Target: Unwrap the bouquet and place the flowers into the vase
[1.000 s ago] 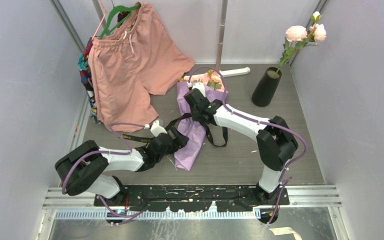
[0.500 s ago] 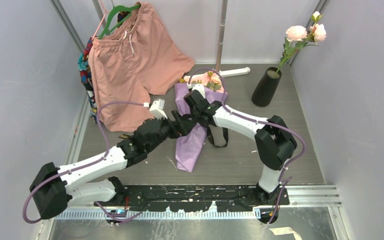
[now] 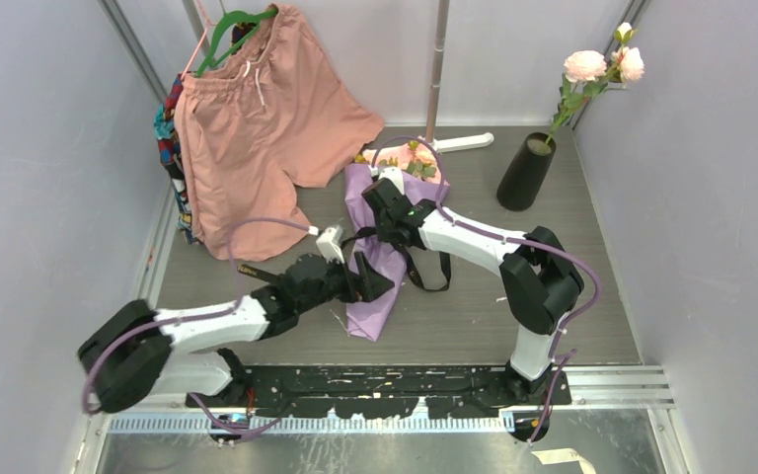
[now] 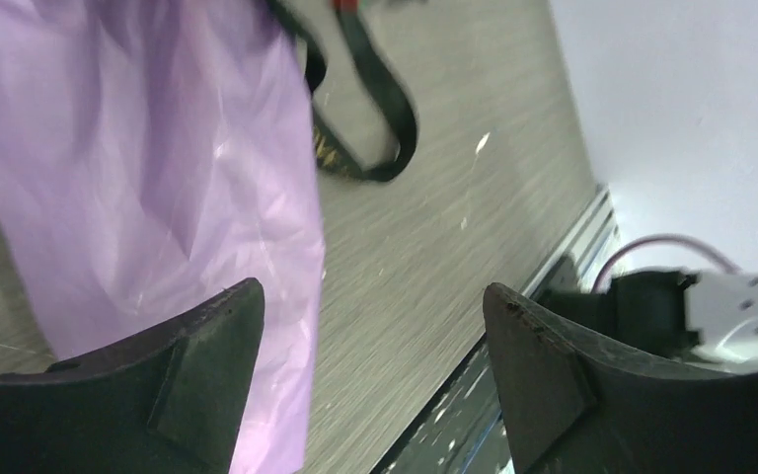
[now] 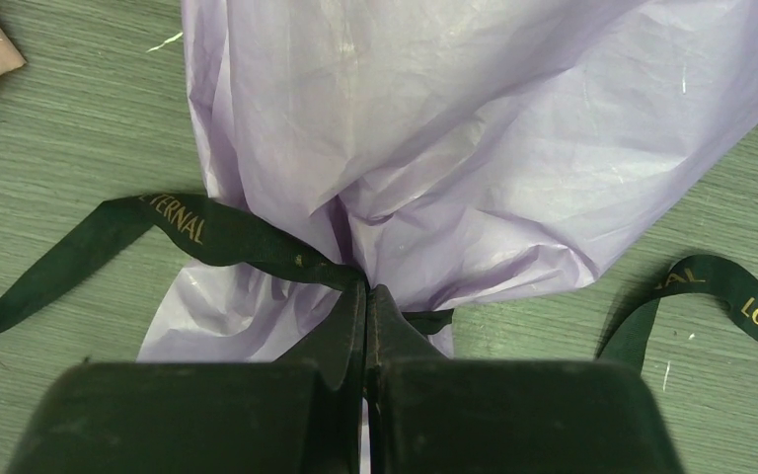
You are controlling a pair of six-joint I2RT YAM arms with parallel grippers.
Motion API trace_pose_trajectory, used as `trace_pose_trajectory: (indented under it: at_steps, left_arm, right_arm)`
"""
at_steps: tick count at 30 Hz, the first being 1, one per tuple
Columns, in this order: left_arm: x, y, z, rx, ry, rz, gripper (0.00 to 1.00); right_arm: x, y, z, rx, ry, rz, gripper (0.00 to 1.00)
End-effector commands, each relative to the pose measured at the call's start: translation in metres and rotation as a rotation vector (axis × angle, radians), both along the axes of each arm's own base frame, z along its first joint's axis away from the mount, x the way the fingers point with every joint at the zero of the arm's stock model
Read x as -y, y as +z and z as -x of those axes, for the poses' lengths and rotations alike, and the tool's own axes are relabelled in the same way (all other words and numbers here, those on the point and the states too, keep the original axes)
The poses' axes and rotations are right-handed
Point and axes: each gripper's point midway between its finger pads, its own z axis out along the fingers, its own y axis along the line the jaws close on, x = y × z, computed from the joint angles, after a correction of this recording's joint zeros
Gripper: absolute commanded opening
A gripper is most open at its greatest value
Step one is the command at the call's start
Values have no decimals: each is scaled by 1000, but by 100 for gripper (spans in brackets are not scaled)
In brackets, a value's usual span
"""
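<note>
Top external view: the lilac-purple paper cone bouquet [image 3: 368, 308] lies mid-table on the grey wood-grain tabletop [image 3: 474, 316]. Its wide end points far, with peach-pink flowers [image 3: 416, 156] poking out there. My right claw [image 3: 383, 235] sits on the bouquet's middle, jaws pressed together, pinching the black ribbon with gold lettering [image 5: 207, 232] where it cinches the paper. Loose ribbon loops trail off to the right. My left claw [image 3: 375, 281] hovers over the near part of the paper, jaws spread wide, nothing between them. In the left wrist view the purple paper is beside one finger [image 4: 197, 385]. The tall matte black vase [image 3: 525, 173] stands upright far right, well apart from the bouquet, with two pale pink blooms [image 3: 602, 65] in it. Salmon-pink shorts [image 3: 257, 118] hang far left.
</note>
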Motion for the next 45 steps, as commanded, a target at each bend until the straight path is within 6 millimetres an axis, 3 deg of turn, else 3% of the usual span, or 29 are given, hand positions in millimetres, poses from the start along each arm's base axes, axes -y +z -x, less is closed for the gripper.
trace_pose_trajectory:
  at_steps: [1,7,14,22,27,32,36,42,45]
  left_arm:
    - [43,14,19,73,-226,230,82]
    - [81,-23,10,26,-336,286,84]
    - [77,-74,3,-72,-288,320,83]
    - [73,-74,3,-58,-285,307,82]
    - [67,-86,2,-81,-254,260,82]
    - [59,-101,0,-104,-214,229,81]
    - [60,-101,-2,-108,-209,234,81]
    - [60,-98,-2,-102,-214,236,81]
    - [60,-96,-2,-99,-217,233,81]
  right_arm:
    - [-16,26,-11,58,-3,-79,1]
    - [-15,25,-10,50,1,-78,1]
    - [-5,40,-6,85,-11,-73,3]
    - [1,73,-10,152,-23,-92,1]
    - [5,94,-10,196,-33,-114,1]
    - [11,103,-10,215,-47,-109,3]
    - [12,101,-11,208,-47,-104,13]
    - [11,90,-14,188,-53,-92,7]
    - [11,78,-15,166,-53,-72,22]
